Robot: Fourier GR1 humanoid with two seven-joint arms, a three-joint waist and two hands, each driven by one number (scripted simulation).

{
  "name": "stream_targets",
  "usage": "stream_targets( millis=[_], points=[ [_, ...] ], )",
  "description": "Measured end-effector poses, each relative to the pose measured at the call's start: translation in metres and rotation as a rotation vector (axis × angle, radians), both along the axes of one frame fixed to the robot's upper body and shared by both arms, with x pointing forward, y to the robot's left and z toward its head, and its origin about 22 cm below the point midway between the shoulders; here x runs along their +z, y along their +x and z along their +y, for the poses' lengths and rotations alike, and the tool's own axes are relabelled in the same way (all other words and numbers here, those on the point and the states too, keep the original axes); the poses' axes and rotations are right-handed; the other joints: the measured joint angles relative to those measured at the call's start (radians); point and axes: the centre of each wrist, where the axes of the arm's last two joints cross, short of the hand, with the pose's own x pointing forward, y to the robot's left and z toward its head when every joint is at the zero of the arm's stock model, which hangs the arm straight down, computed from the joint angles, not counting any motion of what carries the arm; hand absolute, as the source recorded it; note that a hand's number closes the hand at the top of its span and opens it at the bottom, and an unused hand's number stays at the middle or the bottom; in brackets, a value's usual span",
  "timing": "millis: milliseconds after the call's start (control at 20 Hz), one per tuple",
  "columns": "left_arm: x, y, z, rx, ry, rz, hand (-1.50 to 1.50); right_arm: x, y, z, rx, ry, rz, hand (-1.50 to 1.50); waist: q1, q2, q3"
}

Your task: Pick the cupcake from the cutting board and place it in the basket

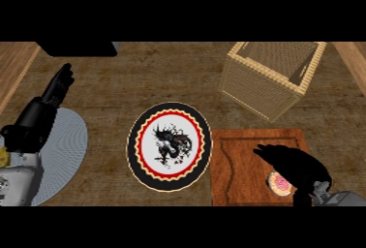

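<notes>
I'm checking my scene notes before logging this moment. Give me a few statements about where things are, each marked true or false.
1. The cupcake lies on the cutting board. True.
2. The plate sits on the cutting board. False: it lies on the counter, left of the board.
3. The right robot hand is over the cutting board, partly covering the cupcake. True.
4. The left robot hand is at the basket. False: it rests at the view's left, above the grey mat, far from the basket.
5. The basket already holds the cupcake. False: the cupcake is on the board.
</notes>
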Motion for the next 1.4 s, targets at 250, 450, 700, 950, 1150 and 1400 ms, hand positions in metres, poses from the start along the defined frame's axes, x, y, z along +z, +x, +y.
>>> stream_targets(
  millis=[250,450,700,950,1150,1400],
  points=[
    [-0.005,0.000,-0.005,0.003,-0.004,0.001,0.00,-0.016,0.002,-0.003,0.003,-0.013,0.009,1.50,0.000,0.000,0.000],
    [-0.002,-0.004,-0.008,0.002,0.001,0.000,0.00,-0.021,0.009,-0.002,-0.026,0.018,0.009,1.50,0.002,-0.003,-0.003],
    [-0.004,-0.005,-0.006,-0.002,-0.003,-0.002,0.00,-0.029,0.012,-0.002,0.011,0.019,-0.034,1.50,0.002,-0.006,-0.006],
    [-0.007,-0.006,-0.003,0.007,-0.002,0.000,0.00,-0.034,0.018,-0.017,-0.016,0.042,-0.104,1.50,0.003,-0.009,-0.005],
    [-0.008,-0.009,0.002,0.026,-0.006,0.000,0.00,-0.027,0.024,-0.093,-0.354,-0.022,-0.201,1.50,-0.023,-0.002,0.000],
    [-0.004,-0.007,0.003,0.013,-0.010,-0.007,0.00,-0.015,0.020,-0.181,-0.706,-0.109,-0.348,1.50,-0.009,0.007,0.003]
  ],
)
